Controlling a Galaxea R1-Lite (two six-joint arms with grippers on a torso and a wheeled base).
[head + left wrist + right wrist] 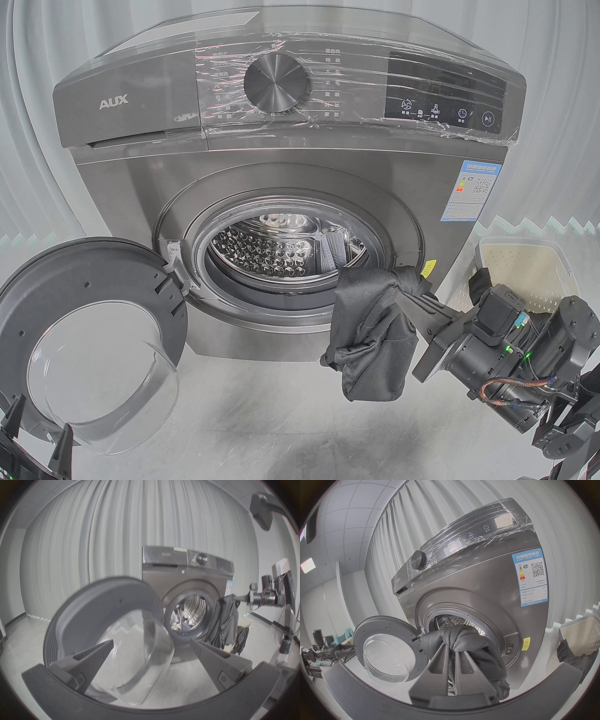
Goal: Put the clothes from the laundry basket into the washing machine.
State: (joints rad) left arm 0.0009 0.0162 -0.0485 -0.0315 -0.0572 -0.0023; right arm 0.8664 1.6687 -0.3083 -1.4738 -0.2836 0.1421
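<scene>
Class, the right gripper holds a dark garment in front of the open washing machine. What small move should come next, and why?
Probably push the right gripper forward and leftward into the drum. It is shut on the dark garment, which hangs outside the opening's lower right edge, and the door stands open.

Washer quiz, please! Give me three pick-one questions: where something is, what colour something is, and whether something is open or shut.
1. Where is the basket?
A. left of the washer
B. right of the washer
C. on top of it

2. What colour is the cloth in the right gripper?
A. black
B. red
C. white

3. The washer's door is:
A. shut
B. open
C. gone

Answers:
1 B, it stands by the washer's right side.
2 A, the hanging cloth is black.
3 B, the door is swung out and the drum shows.
</scene>
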